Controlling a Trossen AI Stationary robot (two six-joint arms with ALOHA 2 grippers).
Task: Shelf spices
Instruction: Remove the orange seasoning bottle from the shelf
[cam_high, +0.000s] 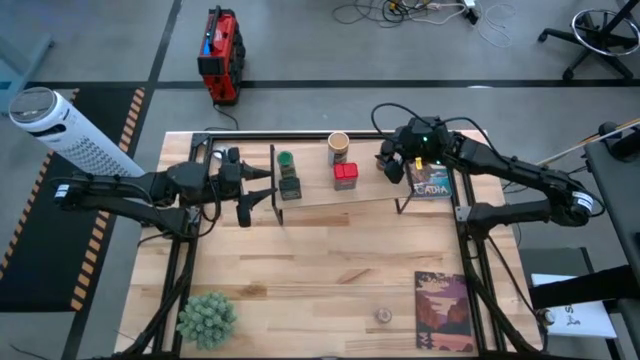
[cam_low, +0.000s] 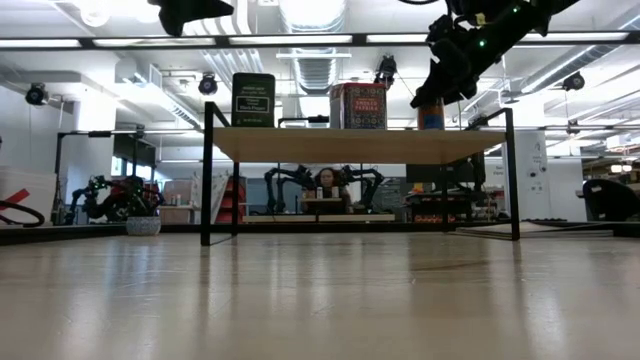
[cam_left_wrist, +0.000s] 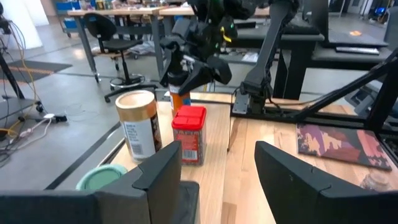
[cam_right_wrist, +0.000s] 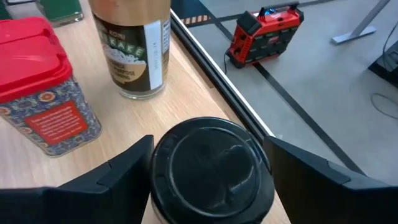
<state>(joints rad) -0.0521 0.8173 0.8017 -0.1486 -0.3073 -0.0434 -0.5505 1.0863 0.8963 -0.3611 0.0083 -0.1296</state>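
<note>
The move now in hand looks like the setting down or letting go of the dark-lidded brown jar on the shelf, and it turns on how that jar sits between the fingers of the right tool. In the right wrist view the jar's round black lid lies directly between the two dark fingers, upright, its long axis pointing up toward the camera, so the tool comes at it from above. The fingers stand wide, one on either side of the lid; I cannot tell whether they press on the jar or have just come clear of it.

Taking the red square tin as the landmark: the jar and the right tool are just beside it on the side toward the right arm, on the same board. The tan cylinder stands just beyond the tin toward the far edge of the shelf. The green-lidded jar and the dark square tin lie on the tin's other side, nearer the left arm.

The left tool waits further out on that side, near the shelf's left end, fingers partly apart around nothing. A small pale jar sits on the desk, well apart from the tin toward the near edge.

The right arm is plainly the nearer one to the brown jar.
</note>
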